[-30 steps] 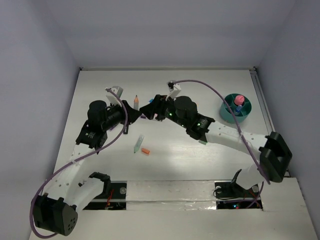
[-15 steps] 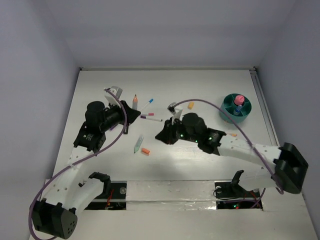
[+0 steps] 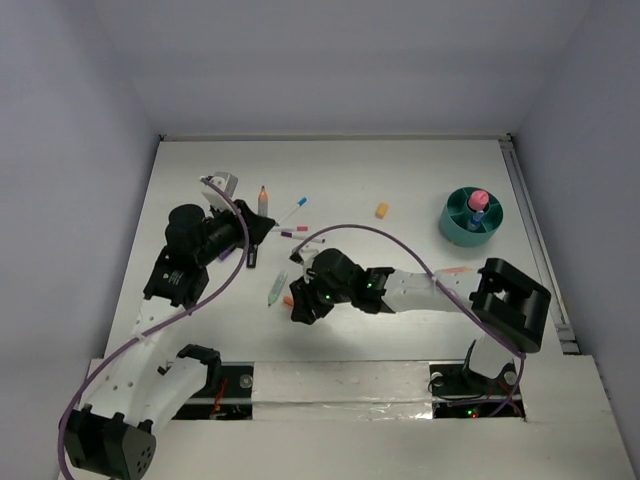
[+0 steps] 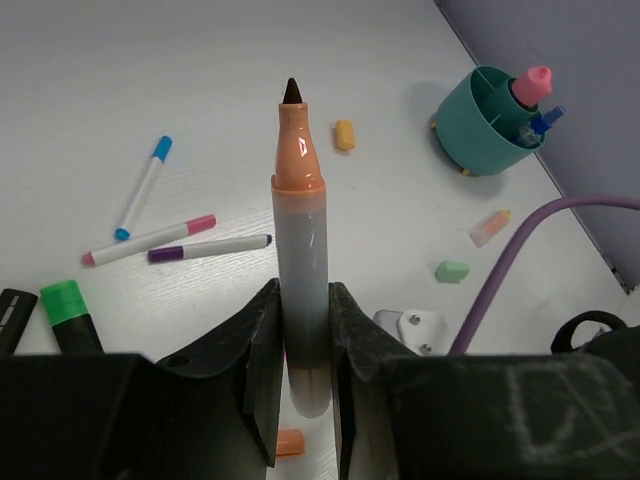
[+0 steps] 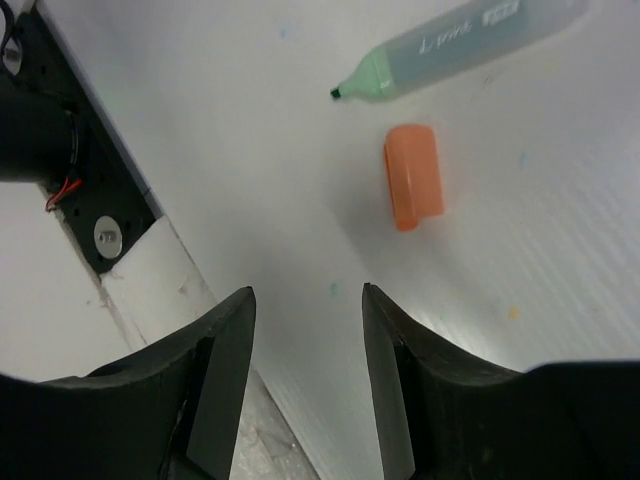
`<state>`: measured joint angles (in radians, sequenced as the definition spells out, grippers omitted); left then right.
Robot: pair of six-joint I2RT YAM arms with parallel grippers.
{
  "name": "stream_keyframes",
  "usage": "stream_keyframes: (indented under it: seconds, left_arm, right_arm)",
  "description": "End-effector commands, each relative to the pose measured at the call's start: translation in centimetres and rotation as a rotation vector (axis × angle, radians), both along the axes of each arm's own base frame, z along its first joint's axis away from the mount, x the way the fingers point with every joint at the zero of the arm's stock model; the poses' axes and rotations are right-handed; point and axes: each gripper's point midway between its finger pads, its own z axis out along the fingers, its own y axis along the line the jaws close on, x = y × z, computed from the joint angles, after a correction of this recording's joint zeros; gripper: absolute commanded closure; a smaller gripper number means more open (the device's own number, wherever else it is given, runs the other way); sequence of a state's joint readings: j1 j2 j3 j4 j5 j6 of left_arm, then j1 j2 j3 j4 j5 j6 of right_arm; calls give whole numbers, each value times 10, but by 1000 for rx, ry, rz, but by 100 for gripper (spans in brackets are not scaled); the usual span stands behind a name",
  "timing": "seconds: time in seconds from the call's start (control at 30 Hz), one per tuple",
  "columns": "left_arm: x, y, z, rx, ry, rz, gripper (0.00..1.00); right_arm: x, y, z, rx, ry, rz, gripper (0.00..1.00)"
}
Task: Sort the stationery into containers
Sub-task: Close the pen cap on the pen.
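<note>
My left gripper point(image 3: 257, 226) point(image 4: 301, 300) is shut on a grey marker point(image 4: 299, 250) with an orange tip, held tip-forward above the table's left part. My right gripper point(image 3: 297, 310) point(image 5: 307, 300) is open and empty, low over the table. Just ahead of it lie a small orange cap point(image 5: 413, 188) point(image 3: 288, 300) and a pale green pen point(image 5: 470, 35) point(image 3: 277, 288). The teal holder point(image 3: 448, 222) point(image 4: 470, 130) stands at the far right with a pink-topped piece point(image 3: 478, 199) and a blue-capped marker point(image 4: 548, 118) in it.
Blue-capped point(image 3: 293, 209), pink-capped point(image 3: 290, 229) and purple-capped point(image 3: 305, 238) thin markers lie mid-table. An orange eraser point(image 3: 381, 210), a green eraser point(image 4: 452, 270) and a peach piece point(image 3: 455, 271) lie toward the right. A green-capped black marker point(image 4: 68, 310) lies under my left wrist.
My right arm has swung from the table's middle toward the near side and come down by the orange cap and green pen. My left gripper, still holding the marker, shifted slightly left.
</note>
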<state>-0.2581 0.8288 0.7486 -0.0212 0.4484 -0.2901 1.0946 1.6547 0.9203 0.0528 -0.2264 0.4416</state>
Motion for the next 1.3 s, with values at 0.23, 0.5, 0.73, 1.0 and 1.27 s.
stream_keyframes:
  seconds: [0.23, 0.5, 0.73, 1.0, 1.27]
  left_arm:
    - [24, 75, 33, 4, -61, 339, 100]
    - [23, 80, 34, -4, -66, 341, 100]
    - [22, 81, 34, -1, -68, 351, 100]
    - [21, 82, 36, -2, -76, 353, 100]
    - [19, 80, 39, -9, -90, 343, 100]
  right_arm:
    - [47, 14, -4, -161, -279, 104, 45]
    - [67, 21, -8, -267, -372, 135, 44]
    - [63, 26, -19, -327, -382, 149, 44]
    - [54, 34, -29, -397, -435, 211, 43]
    - [66, 33, -46, -511, -490, 186, 46]
